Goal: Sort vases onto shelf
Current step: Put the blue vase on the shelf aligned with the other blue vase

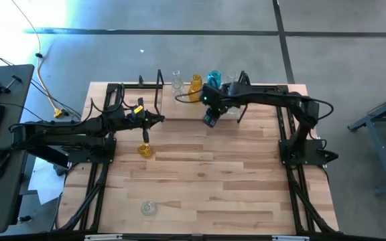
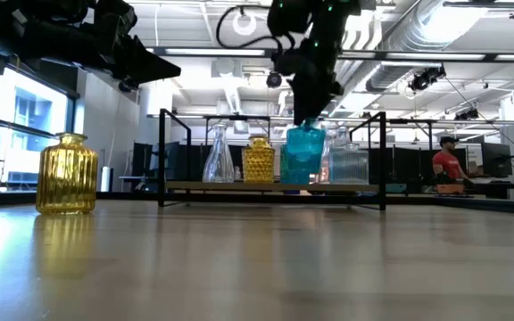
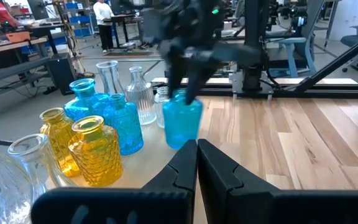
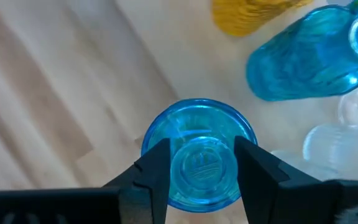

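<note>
We see the right tool [image 4: 197,163] clamped from above on the neck of a teal vase [image 4: 199,152], its long axis upright, at the front edge of the shelf [image 2: 239,186] by the desk's [image 1: 213,181] far side. From the low view the vase base looks level with the shelf board, close beside the vases already standing there; we cannot tell whether it rests on it yet. We judge the coming move is a short lowering and release. The left tool [image 3: 196,163], fingers nearly together and empty, hangs above an amber vase [image 1: 145,150] on the desk's left half.
</note>
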`<action>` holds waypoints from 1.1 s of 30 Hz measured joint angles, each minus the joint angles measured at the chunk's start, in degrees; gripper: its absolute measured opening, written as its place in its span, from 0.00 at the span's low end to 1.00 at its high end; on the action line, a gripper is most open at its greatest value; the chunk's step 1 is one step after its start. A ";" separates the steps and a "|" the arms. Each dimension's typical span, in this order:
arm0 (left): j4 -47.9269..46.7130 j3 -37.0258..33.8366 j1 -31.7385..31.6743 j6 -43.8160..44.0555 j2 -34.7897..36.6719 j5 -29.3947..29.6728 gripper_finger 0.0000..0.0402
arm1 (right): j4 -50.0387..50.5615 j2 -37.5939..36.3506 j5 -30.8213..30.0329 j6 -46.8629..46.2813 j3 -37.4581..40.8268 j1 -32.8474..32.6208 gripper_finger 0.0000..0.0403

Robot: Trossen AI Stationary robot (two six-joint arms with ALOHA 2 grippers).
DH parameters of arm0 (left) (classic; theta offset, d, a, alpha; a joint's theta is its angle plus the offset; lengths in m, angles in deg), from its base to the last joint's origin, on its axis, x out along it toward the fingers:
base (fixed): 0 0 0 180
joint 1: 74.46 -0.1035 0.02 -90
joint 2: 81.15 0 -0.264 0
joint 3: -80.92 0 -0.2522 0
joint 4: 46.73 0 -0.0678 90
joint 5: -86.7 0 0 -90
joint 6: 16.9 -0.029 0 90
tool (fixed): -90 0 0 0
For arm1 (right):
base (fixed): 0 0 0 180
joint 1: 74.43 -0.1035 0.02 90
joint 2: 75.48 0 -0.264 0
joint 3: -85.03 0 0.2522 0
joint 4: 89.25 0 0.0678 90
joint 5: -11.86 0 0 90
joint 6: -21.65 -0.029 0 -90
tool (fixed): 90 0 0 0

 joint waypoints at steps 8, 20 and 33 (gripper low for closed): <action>0.00 0.00 0.02 -0.04 0.00 0.00 0.01 | -0.40 2.97 -0.49 1.02 -0.52 3.88 0.31; 0.00 0.00 0.02 -0.02 0.00 0.00 0.01 | -1.46 3.05 -2.51 0.82 -0.52 4.35 0.38; 0.00 0.00 0.02 0.00 0.00 0.00 0.01 | -1.60 2.54 -5.06 3.99 -1.47 4.13 0.47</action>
